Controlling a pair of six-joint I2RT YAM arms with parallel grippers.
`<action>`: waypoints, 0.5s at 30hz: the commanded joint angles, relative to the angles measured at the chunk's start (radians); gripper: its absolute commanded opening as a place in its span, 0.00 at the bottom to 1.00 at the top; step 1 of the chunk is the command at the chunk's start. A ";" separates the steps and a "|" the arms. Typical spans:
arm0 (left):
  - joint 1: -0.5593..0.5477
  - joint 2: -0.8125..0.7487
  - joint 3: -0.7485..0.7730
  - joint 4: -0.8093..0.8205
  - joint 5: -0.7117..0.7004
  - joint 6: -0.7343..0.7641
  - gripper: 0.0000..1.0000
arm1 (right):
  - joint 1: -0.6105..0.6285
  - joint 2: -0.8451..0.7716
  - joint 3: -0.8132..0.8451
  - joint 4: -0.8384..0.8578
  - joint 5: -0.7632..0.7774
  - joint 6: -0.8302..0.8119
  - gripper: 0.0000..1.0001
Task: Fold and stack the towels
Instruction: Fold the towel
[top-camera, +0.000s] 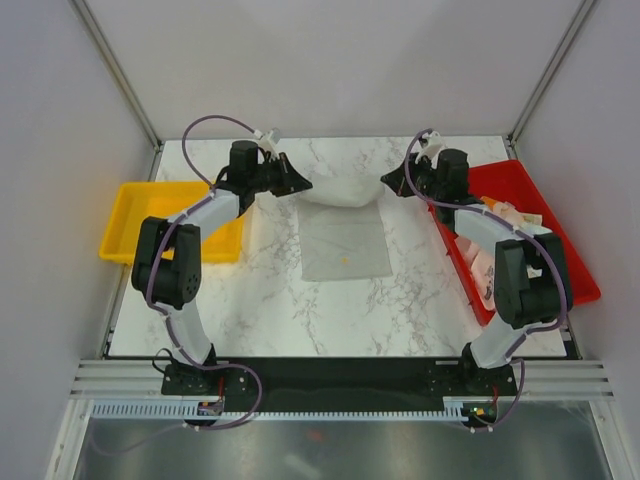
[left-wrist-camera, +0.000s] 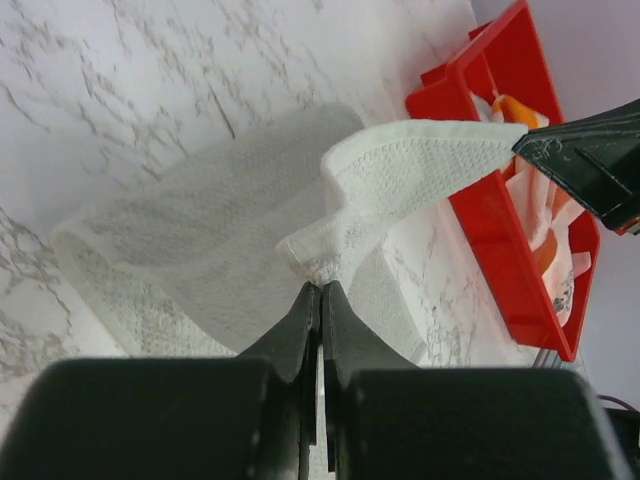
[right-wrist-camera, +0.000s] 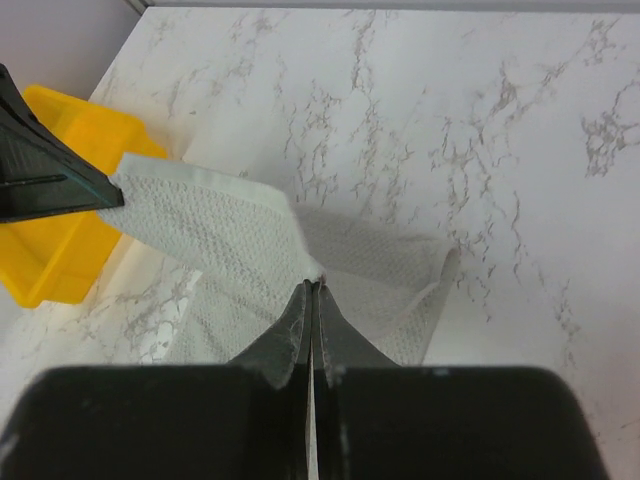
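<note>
Marble table (top-camera: 250, 300): both jaws clench the grey-white towel (top-camera: 345, 245) at its corners; red bin (top-camera: 505, 185) towels (left-wrist-camera: 540, 215) partly hidden.

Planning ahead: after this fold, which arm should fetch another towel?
Right, probably. Both pinch the grey-white towel, but the right claw hangs beside the red bin of towels; the left claw, by the yellow bin.

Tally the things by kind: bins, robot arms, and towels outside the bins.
Bins: 2, the yellow bin and the red bin.
Robot arms: 2, the left arm and the right arm.
Towels outside the bins: 1, the white towel, pinched by the left gripper and the right gripper.
Total: 5.
</note>
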 joint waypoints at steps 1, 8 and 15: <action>-0.037 -0.064 -0.079 0.040 -0.018 0.010 0.02 | -0.002 -0.046 -0.068 0.039 -0.045 0.054 0.00; -0.076 -0.127 -0.225 0.066 -0.068 -0.022 0.02 | -0.001 -0.146 -0.229 0.074 -0.055 0.106 0.00; -0.077 -0.199 -0.307 0.050 -0.113 -0.020 0.02 | 0.004 -0.225 -0.335 0.080 -0.052 0.125 0.00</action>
